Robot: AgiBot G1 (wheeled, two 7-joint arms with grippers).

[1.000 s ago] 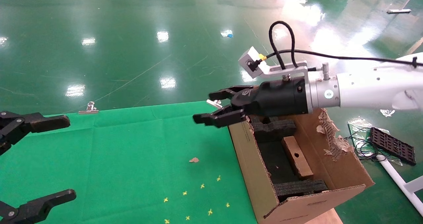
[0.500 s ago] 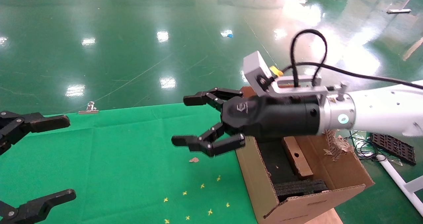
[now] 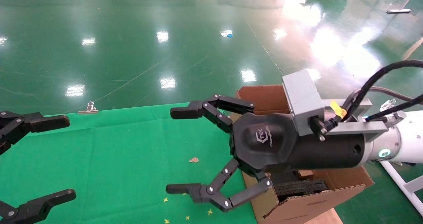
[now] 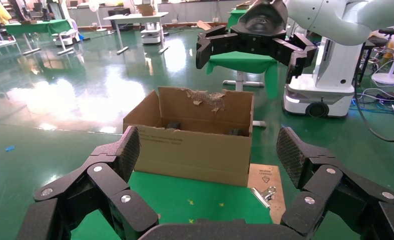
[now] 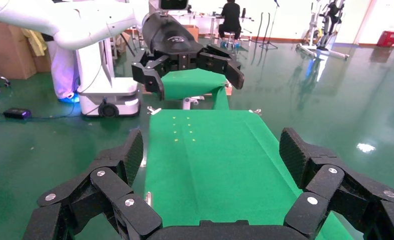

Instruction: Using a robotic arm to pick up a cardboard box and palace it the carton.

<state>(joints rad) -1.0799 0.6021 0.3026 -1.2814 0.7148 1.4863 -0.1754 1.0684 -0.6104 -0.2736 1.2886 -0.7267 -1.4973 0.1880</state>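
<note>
Tan corrugated carton point(image 3: 307, 197) at 4 o'clock on tabletop, flaps upright, back flap torn, black foam blocks point(image 3: 299, 186) inside; cardboard box in carton, partly hidden under black right gripper.

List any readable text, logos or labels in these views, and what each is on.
Black right gripper housing: a white logo with small lettering, too blurred to read.
Large tan corrugated carton, outer side wall: a short block of dark print, too small to read.
Brown board beside the carton: a small triangular mark with print under it, unreadable.
No other text.
</note>
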